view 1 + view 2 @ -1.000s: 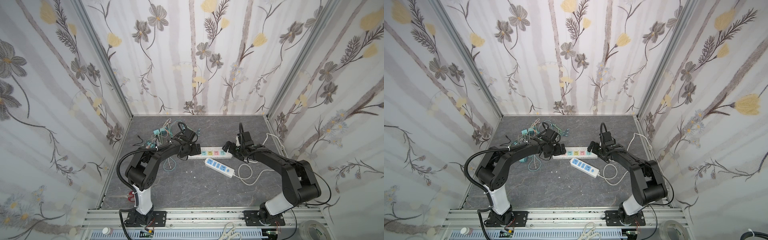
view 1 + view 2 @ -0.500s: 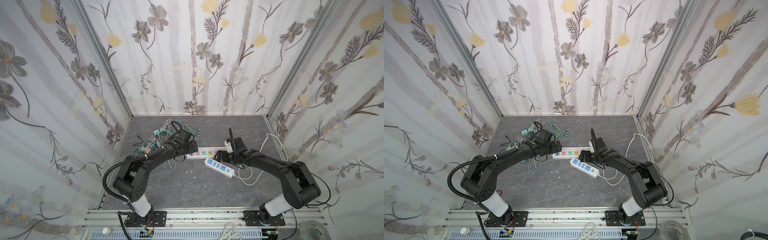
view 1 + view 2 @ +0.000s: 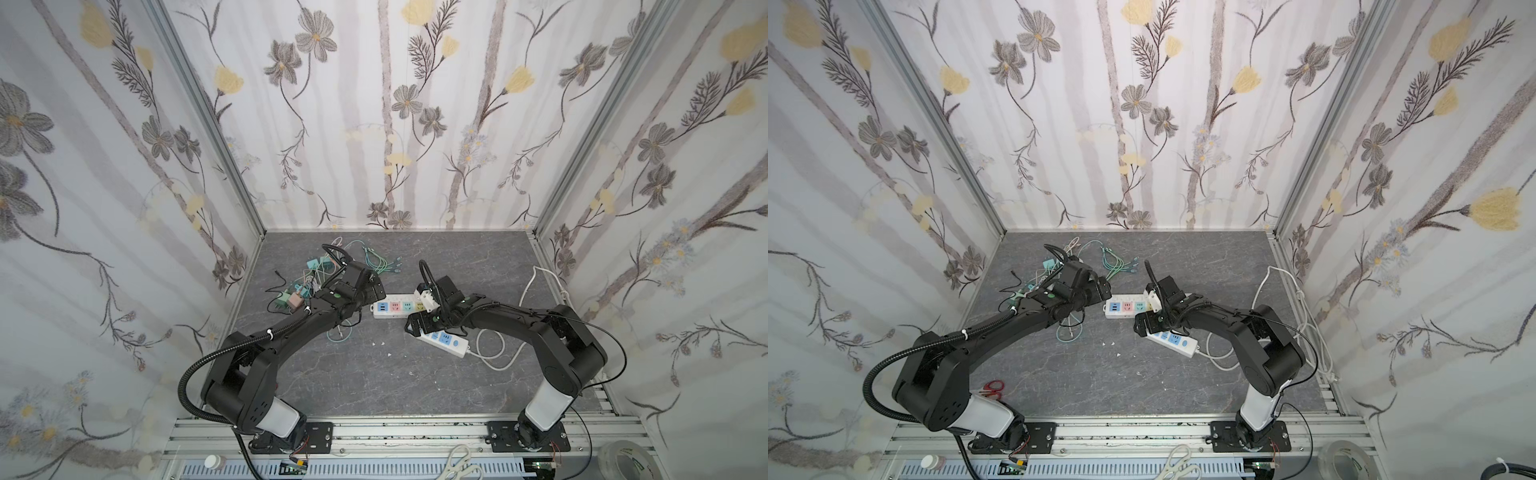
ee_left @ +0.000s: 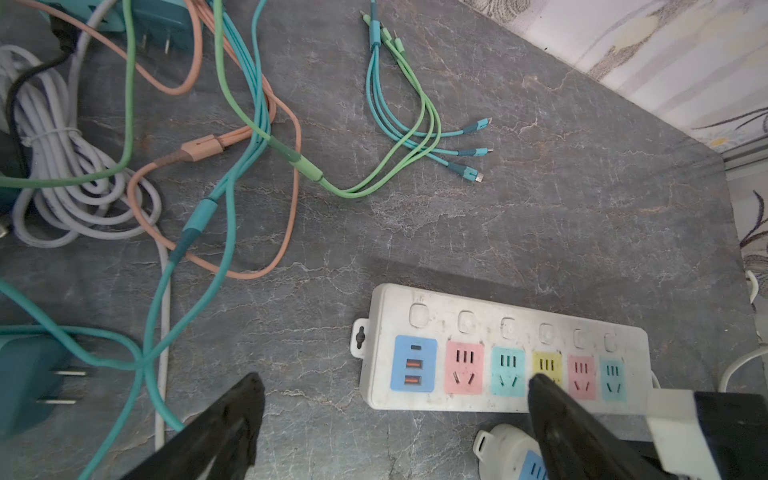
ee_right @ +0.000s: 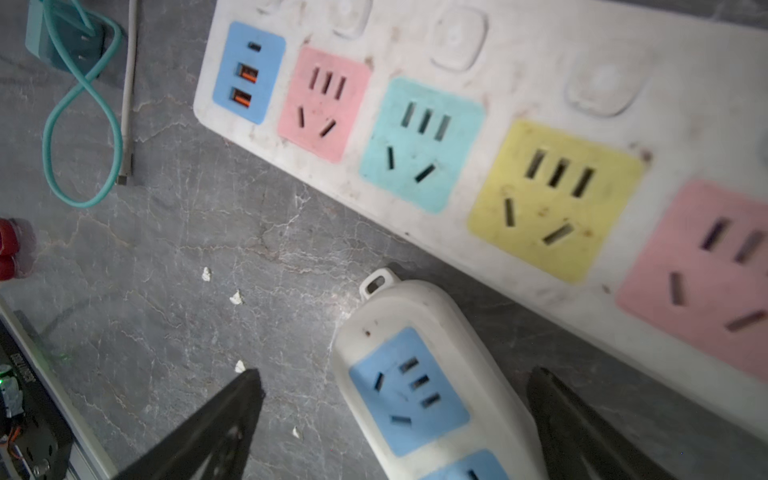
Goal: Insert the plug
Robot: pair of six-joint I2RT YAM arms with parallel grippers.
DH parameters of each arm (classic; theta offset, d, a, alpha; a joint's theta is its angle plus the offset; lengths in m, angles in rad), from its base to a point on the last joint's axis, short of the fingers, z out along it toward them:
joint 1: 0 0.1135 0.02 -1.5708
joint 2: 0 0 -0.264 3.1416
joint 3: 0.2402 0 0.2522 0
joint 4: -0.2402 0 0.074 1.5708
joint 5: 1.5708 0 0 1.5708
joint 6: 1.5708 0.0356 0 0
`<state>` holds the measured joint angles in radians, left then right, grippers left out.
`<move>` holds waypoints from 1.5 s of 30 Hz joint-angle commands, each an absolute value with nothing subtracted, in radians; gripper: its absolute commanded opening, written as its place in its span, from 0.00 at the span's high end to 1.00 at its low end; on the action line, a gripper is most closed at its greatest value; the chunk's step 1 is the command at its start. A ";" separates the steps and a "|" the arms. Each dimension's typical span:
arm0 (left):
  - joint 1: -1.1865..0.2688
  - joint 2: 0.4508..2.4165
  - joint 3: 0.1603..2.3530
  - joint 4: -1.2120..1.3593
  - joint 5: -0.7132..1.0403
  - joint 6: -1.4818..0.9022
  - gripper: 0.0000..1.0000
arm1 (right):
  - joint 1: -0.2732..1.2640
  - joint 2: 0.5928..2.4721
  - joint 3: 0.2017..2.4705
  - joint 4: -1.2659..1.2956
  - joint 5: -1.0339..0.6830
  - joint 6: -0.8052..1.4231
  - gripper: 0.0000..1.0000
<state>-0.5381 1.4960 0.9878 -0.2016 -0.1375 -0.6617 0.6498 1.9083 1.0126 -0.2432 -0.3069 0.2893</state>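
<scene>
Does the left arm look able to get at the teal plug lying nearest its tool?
Probably yes. The left tool is open and empty, and the teal plug lies on the table close by, prongs showing. Only a teal cable crosses its edge and might snag.

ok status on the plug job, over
Left gripper open, empty, over end of colour strip. Right gripper open, empty, over blue strip. Teal plug lying loose, not picked. Cables tangled round it.
</scene>
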 commanded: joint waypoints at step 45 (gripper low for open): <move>-0.522 1.775 1.169 -0.288 0.035 -0.679 0.00 | 0.258 1.892 1.144 -0.325 -0.258 0.548 0.01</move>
